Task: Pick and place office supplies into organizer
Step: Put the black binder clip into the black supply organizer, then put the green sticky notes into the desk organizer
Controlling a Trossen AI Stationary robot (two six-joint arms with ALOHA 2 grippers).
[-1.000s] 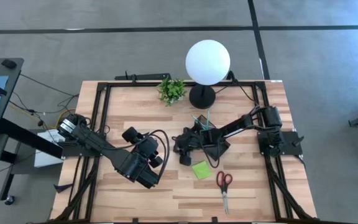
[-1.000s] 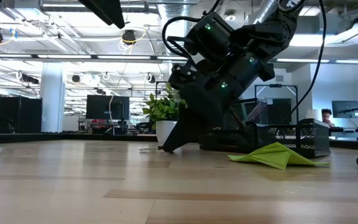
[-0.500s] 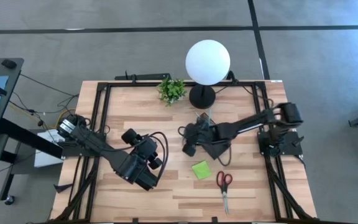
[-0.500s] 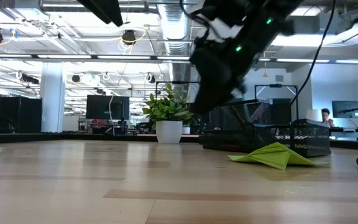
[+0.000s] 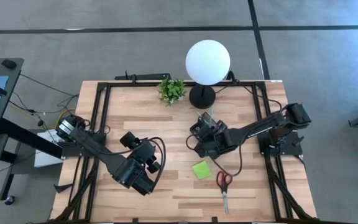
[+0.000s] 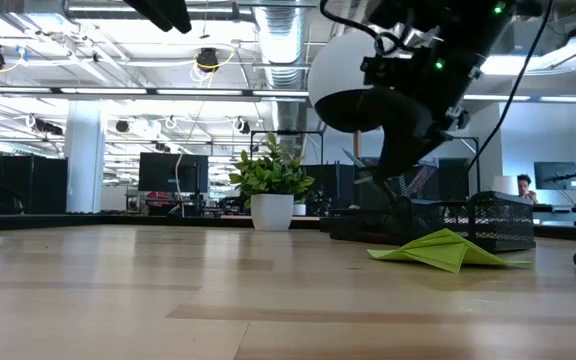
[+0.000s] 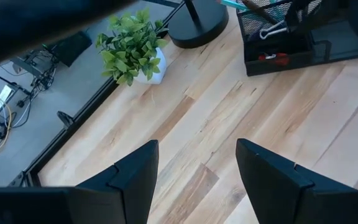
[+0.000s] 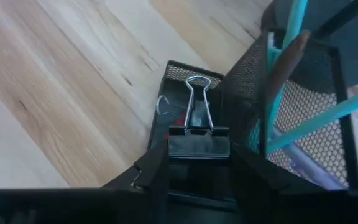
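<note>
My right gripper (image 5: 199, 141) hangs over the black mesh organizer (image 5: 215, 133), shut on a black binder clip (image 8: 197, 142). In the right wrist view the organizer's low front compartment (image 8: 174, 102) lies below the clip and holds a wire clip and a small red piece. Teal pens (image 8: 283, 74) stand in its taller back section. The lime-green sticky-note pad (image 5: 201, 169) and the red-handled scissors (image 5: 224, 186) lie flat on the table nearer the near edge. My left gripper (image 5: 138, 176) waits open over the table's left half. My right gripper pinches the binder clip's black body (image 8: 199, 148) between its two fingers, one on each side. The silver wire handles (image 8: 196, 93) stick out past the fingertips. The fingers slant down from above. The clip is lifted clear, over the organizer's front compartment.
A white globe lamp (image 5: 207, 61) with a black base (image 5: 202, 96) and a small potted plant (image 5: 171, 90) stand just beyond the organizer toward the far edge. Bare wood lies between the two arms (image 5: 173, 149) and along the near edge.
My right gripper has risen off the table just left of the organizer and moved right and up, coming over the organizer. My left gripper has drifted a little toward the near edge.
</note>
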